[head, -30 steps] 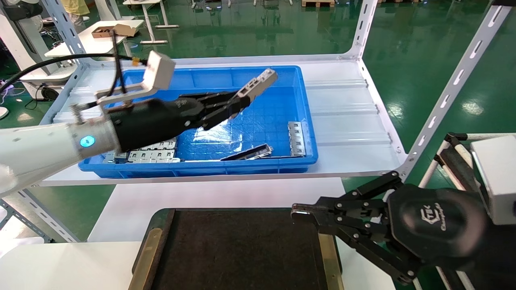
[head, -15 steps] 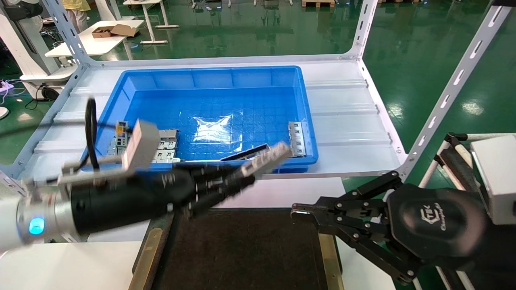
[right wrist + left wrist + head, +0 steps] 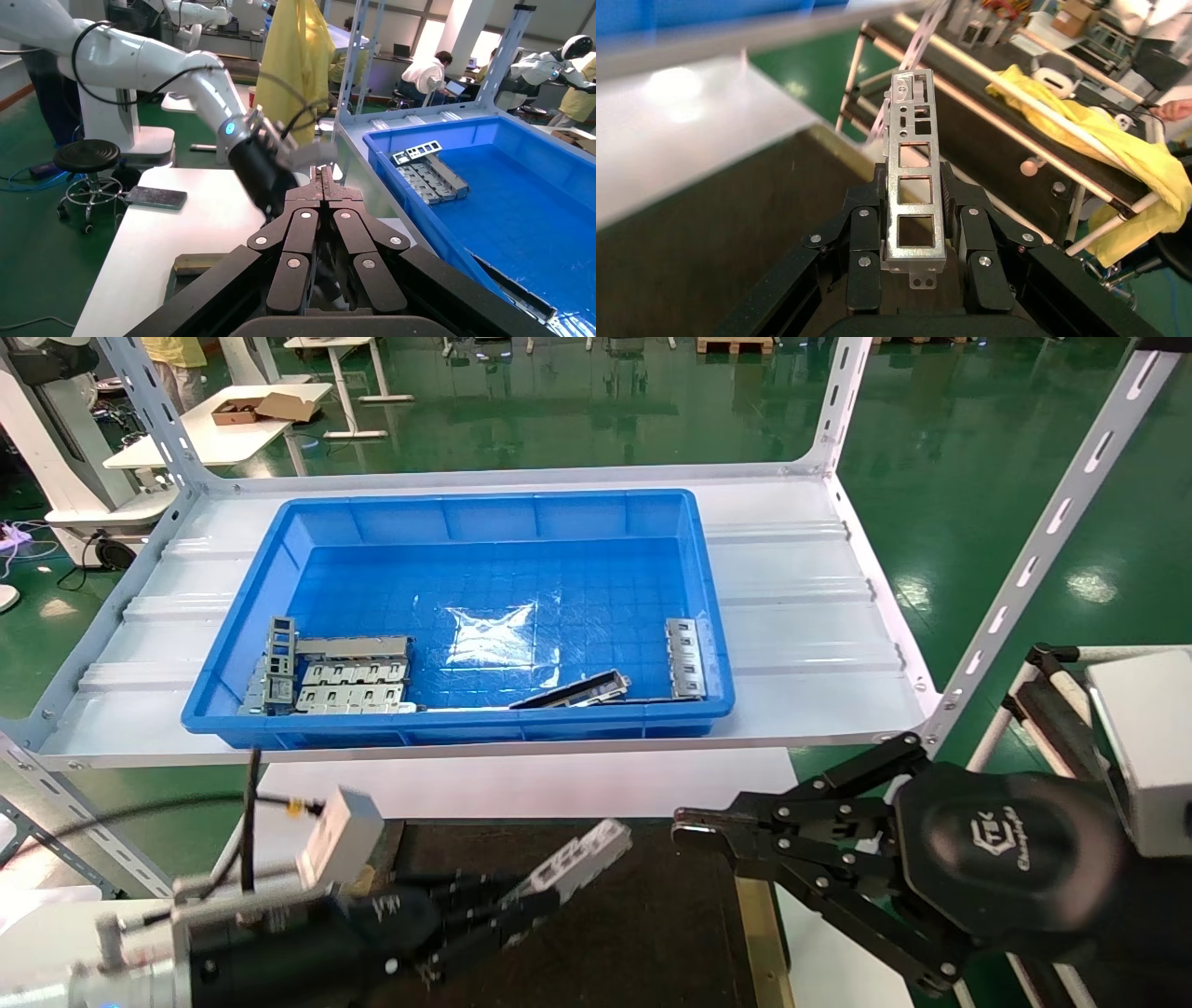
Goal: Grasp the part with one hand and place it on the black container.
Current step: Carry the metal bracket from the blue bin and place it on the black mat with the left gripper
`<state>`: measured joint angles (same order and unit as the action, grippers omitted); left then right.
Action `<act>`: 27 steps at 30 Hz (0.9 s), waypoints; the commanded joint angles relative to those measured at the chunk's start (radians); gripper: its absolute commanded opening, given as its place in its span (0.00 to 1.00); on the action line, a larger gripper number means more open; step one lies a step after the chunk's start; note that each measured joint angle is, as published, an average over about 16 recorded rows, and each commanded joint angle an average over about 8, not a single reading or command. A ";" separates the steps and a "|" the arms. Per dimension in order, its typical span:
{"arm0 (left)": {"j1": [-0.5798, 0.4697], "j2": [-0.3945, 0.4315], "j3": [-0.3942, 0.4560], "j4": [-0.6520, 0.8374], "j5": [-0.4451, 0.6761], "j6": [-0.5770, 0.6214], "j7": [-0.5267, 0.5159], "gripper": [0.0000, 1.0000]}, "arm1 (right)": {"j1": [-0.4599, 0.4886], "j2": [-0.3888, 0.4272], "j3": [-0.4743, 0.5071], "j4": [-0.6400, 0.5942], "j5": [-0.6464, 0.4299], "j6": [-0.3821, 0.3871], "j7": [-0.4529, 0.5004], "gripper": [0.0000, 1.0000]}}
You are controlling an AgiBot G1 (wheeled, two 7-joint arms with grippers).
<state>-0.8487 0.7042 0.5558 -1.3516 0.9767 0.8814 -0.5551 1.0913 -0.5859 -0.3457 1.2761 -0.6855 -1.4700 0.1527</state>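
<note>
My left gripper [image 3: 521, 904] is shut on the part [image 3: 579, 861], a slim silver bar with square openings, and holds it well above the black container [image 3: 643, 933] near its far edge. In the left wrist view the part [image 3: 914, 184] stands out between the fingers [image 3: 865, 232], above the container's dark surface [image 3: 715, 246]. My right gripper [image 3: 689, 829] is shut and empty, parked at the container's right side; it also shows in the right wrist view [image 3: 323, 179].
A blue bin [image 3: 484, 514] stands on the white shelf [image 3: 801, 617] behind the container, holding several silver plates [image 3: 349, 684], a dark grey strip [image 3: 577, 691] and another silver bar [image 3: 684, 658]. Slotted shelf posts [image 3: 1052, 523] rise at the right.
My left gripper has carried the part out of the blue bin, down and toward me, to well above the black container. The right arm has not moved.
</note>
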 commanded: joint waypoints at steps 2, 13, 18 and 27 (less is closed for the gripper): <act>0.056 0.001 0.012 0.000 0.009 -0.045 -0.014 0.00 | 0.000 0.000 0.000 0.000 0.000 0.000 0.000 0.00; 0.190 0.177 0.097 0.019 0.141 -0.437 -0.106 0.00 | 0.000 0.000 0.000 0.000 0.000 0.000 0.000 0.00; 0.205 0.272 0.151 0.046 0.200 -0.618 -0.170 0.00 | 0.000 0.000 0.000 0.000 0.000 0.000 0.000 0.00; 0.188 0.417 0.240 0.161 0.251 -0.858 -0.225 0.00 | 0.000 0.000 -0.001 0.000 0.000 0.000 0.000 0.00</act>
<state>-0.6615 1.1145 0.7918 -1.1922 1.2169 0.0337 -0.7762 1.0914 -0.5857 -0.3463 1.2761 -0.6852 -1.4698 0.1524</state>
